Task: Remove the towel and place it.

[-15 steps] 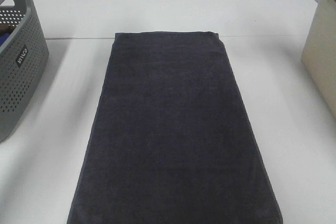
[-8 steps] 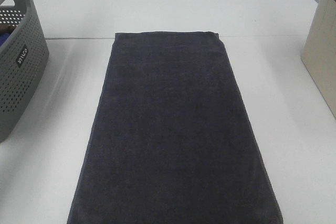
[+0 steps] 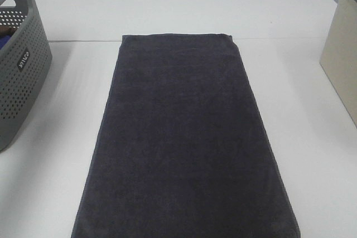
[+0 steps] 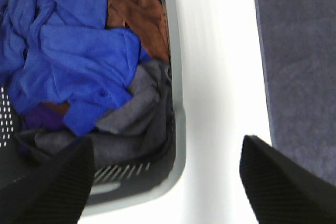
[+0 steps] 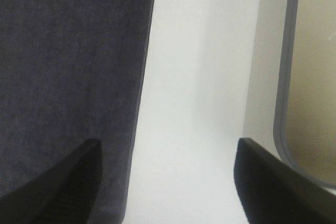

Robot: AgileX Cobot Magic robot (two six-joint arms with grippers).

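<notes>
Towel (image 3: 184, 137) lies flat and spread in the centre of the table (image 3: 167, 4), running off the frame's bottom edge, so removal looks done and what's left depends on whether this spot is the target (can't tell). L claw (image 4: 168, 177) and R claw (image 5: 168, 174) both wide open, holding nothing, above the gaps btw towel and grey basket (image 3: 22, 71) at left / beige bin (image 3: 340, 65) at right. Vs 1 s ago: black claw tips at the frame's top edge are gone, towel unmoved.

A small dark label (image 3: 23, 58) on the grey basket (image 3: 17, 90) is too small to read.
</notes>
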